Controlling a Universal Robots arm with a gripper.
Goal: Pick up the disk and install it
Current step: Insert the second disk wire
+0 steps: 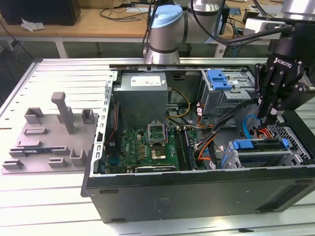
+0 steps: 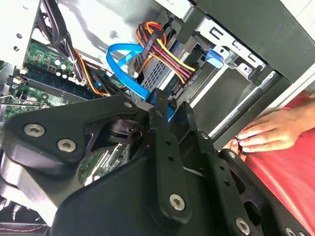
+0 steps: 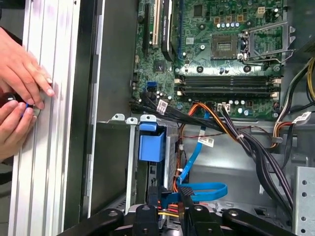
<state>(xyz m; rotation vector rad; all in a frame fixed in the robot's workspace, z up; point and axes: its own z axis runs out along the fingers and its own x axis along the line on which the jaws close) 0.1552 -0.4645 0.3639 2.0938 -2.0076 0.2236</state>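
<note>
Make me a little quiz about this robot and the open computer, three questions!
1. True or false: the computer case lies on its side with its inside open to view.
2. In the exterior view, where does the gripper hang?
A. Over the grey plate outside the case
B. Over the drive bays at the exterior view's right end of the case
C. Over the big grey power box
3. Fill in the gap: in the first wrist view, the flat data cable close to the gripper is ____ in colour.

Key: 1 true; 2 B; 3 blue.
</note>
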